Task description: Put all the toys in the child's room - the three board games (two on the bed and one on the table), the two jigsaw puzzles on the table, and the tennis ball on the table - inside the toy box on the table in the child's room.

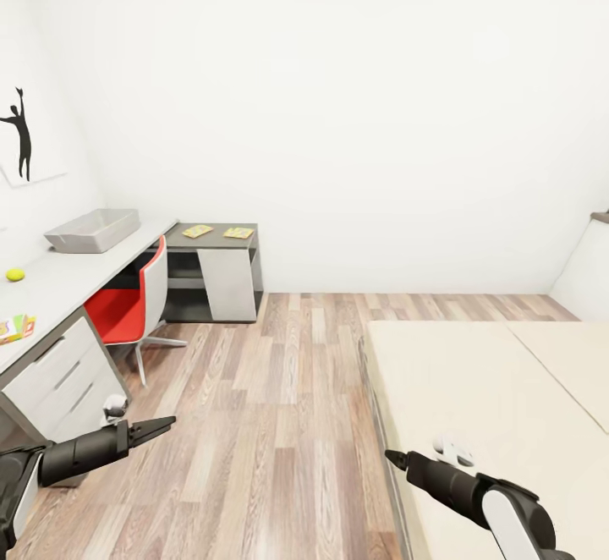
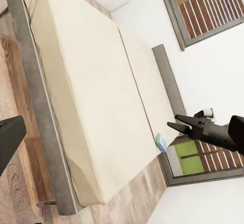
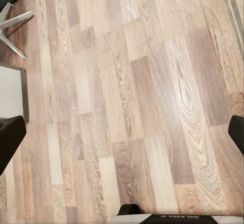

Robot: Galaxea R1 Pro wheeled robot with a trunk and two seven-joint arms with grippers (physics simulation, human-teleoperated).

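Toy box (image 1: pixel 93 230) sits far forward-left on tabletop (image 1: pixel 59 285), nearer left claw (image 1: pixel 161 425) (apart, empty); right claw (image 1: pixel 396 458) also apart.

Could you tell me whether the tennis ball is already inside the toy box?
No, the ball lies on the table, apart from the box.

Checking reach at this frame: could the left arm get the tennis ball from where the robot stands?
Probably not. The left gripper hangs low over the floor, below the desk top, and the tennis ball lies well back on it, far from the fingertips. The base would likely need to close in first.
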